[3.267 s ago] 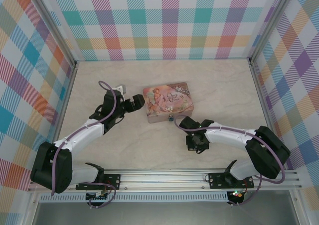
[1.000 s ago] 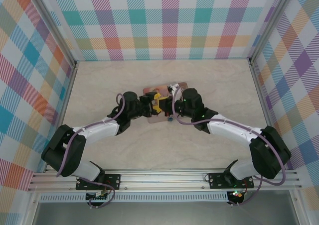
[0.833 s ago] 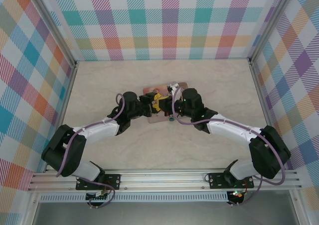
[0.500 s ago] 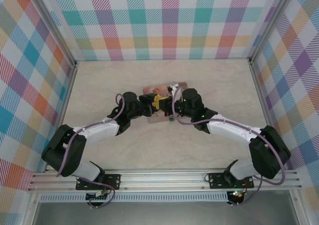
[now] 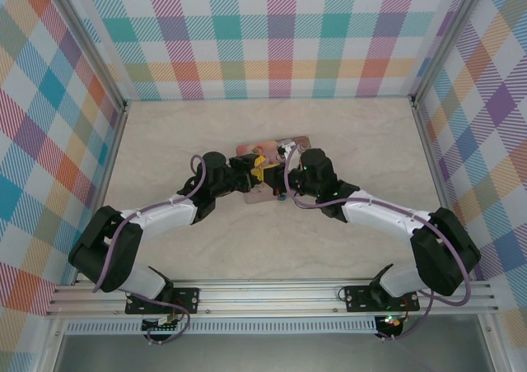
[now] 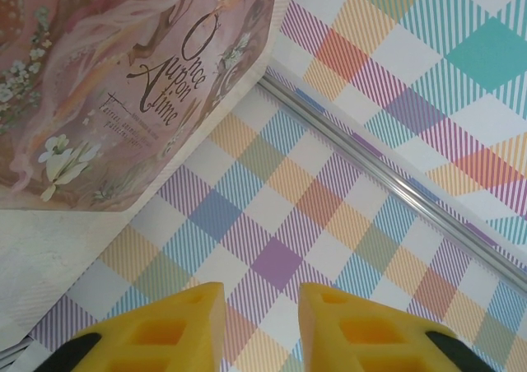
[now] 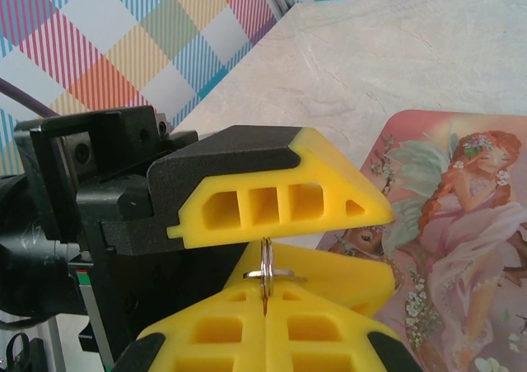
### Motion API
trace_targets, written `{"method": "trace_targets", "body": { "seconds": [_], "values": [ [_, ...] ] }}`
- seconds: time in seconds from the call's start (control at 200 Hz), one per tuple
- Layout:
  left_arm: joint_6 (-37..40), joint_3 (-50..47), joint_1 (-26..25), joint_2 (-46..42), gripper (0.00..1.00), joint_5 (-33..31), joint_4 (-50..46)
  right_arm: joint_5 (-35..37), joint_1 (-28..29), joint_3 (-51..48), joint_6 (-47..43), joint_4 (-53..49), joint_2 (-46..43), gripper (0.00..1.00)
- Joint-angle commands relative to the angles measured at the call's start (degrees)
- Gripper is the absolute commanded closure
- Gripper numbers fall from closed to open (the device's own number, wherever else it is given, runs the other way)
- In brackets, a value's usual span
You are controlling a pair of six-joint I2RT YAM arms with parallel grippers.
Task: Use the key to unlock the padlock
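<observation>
Grip on the key belongs to the right hand: its two yellow fingers are pressed together at the bottom of the right wrist view. The thin dark sliver of metal stands upright out of the seam between them, with a small silvery ring at its top. Just above and behind that ring sits the left hand, coming in from the left. One of its yellow fingers lies over the ring and the other under it, but whether either touches the ring I cannot tell. In the left wrist view its fingers stand parted by a narrow gap, with nothing seen between them. Both hands hover over a pink illustrated tin that lies flat in the middle of the pale marbled worktop, lettered "Once Upon a Time" on its lid. From above, the padlock is a tiny teal speck at the tin's near edge, just beside the right wrist and too small to tell more. Plaid walls enclose the worktop on three sides.
</observation>
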Motion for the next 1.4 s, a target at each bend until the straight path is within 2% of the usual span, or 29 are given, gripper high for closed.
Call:
{"method": "trace_targets", "body": {
  "seconds": [0.0,0.125,0.26,0.42,0.46,0.53,0.58,0.72,0.87,0.975,1.17,1.4],
  "values": [
    [-5.33,-1.11,-0.69,-1.02,0.74,-0.7,2.02,-0.46,-0.06,-1.38,0.65,0.4,-2.11,0.99],
    [-5.11,-1.2,-0.68,-1.13,0.83,-1.08,1.84,-0.14,-0.06,-2.01,0.71,0.08,-2.96,0.99],
    [-3.77,-0.64,-0.69,-1.12,1.0,-1.38,0.64,0.11,-0.06,-2.75,0.94,0.05,-3.68,0.99],
    [1.92,0.92,-0.69,-1.45,1.0,-2.3,-0.59,-0.41,-0.37,-3.31,1.03,-1.06,-5.03,0.96],
    [5.99,1.59,-0.69,-1.76,1.0,-3.16,-0.79,-1.35,-0.8,-3.66,0.94,-1.34,-5.98,0.93],
    [14.8,3.6,-0.6,-3.05,1.0,-4.82,-4.28,-4.7,-2.09,-4.59,1.2,-1.35,-8.01,0.81],
    [25.19,5.68,-0.6,-4.39,1.0,-5.83,-7.1,-8.04,-3.43,-5.02,1.63,-1.64,-9.51,0.73],
    [48.08,10.79,-0.78,-8.69,1.0,-8.42,-14.17,-17.92,-8.02,-6.04,4.18,-2.36,-13.01,0.56],
    [65.82,12.85,-0.78,-11.34,1.0,-4.49,-13.71,-24.83,-11.86,-7.72,9.9,4.89,-14.76,0.41],
    [74.35,14.15,-0.81,-12.02,1.0,0.28,-14.17,-28.25,-12.97,-7.58,14.25,12.2,-14.15,0.33],
    [80.72,15.06,-0.87,-12.71,1.0,5.49,-12.23,-34.42,-13.07,-4.58,20.71,26.07,-10.17,0.23],
    [79.52,16.0,-0.87,-12.42,1.0,6.88,-10.52,-37.63,-12.65,-0.45,23.77,30.84,-4.02,0.27]
  ]
}}
